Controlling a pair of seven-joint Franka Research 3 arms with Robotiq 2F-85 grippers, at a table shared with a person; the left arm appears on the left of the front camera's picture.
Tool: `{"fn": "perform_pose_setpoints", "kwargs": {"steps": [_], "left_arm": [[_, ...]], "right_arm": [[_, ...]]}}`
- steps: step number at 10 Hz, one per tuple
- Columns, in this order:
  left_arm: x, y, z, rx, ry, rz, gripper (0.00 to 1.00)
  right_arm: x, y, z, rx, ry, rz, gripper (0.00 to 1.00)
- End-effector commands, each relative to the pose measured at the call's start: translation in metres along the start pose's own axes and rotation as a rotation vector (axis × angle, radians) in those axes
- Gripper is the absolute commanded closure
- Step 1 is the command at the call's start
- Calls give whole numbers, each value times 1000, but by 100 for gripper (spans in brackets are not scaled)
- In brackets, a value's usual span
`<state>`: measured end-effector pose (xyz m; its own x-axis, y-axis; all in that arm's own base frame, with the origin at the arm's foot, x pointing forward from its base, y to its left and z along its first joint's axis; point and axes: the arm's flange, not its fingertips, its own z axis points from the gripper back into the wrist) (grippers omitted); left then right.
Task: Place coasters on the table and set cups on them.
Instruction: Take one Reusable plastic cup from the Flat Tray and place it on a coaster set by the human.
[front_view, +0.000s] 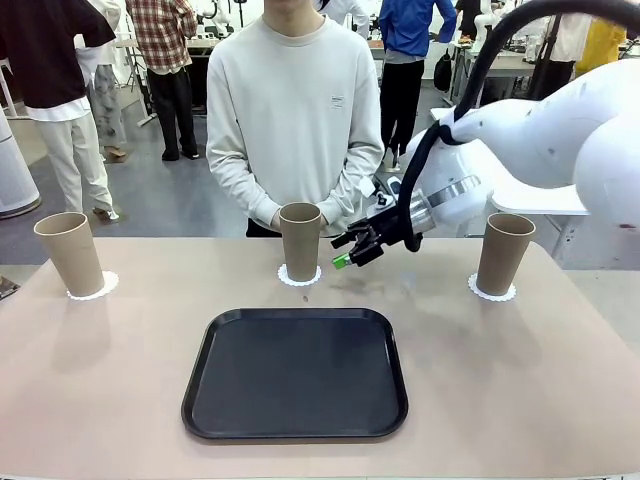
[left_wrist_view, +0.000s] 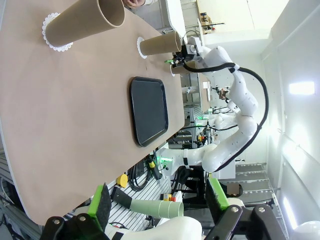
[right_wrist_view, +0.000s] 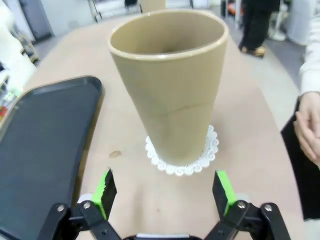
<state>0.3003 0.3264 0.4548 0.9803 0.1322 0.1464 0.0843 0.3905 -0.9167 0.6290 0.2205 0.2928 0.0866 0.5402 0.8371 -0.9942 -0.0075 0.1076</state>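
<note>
Black tray (front_view: 295, 375) before middle cup (front_view: 300, 241)

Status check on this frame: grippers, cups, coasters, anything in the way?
Right gripper jaws open beside middle cup, empty. Left gripper open, off the table. Three cups upright on coasters. Empty black tray central, nothing blocking.
</note>
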Motion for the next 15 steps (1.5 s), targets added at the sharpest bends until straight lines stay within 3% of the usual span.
{"fn": "perform_pose_setpoints", "kwargs": {"steps": [1,3,5,7,9,11,13,14,15], "left_arm": [[-1,-3,2,-2,-4,13,0],[-1,-3,2,-2,-4,13,0],[-1,-3,2,-2,-4,13,0],[-1,-3,2,-2,-4,13,0],[-1,-3,2,-2,-4,13,0],[-1,-3,2,-2,-4,13,0],[-1,-3,2,-2,-4,13,0],[-1,-3,2,-2,-4,13,0],[-1,-3,2,-2,-4,13,0]], "right_arm": [[26,29,21,-36,164,-49,0],[49,52,45,-35,307,-101,0],[74,82,63,-73,325,-185,0],[97,123,67,-191,317,-526,0],[119,167,69,-266,387,-650,0],[143,203,64,-302,506,-700,0],[149,213,60,-291,590,-713,0],[144,206,65,-259,605,-667,0],[148,217,60,-311,535,-700,0]]}}
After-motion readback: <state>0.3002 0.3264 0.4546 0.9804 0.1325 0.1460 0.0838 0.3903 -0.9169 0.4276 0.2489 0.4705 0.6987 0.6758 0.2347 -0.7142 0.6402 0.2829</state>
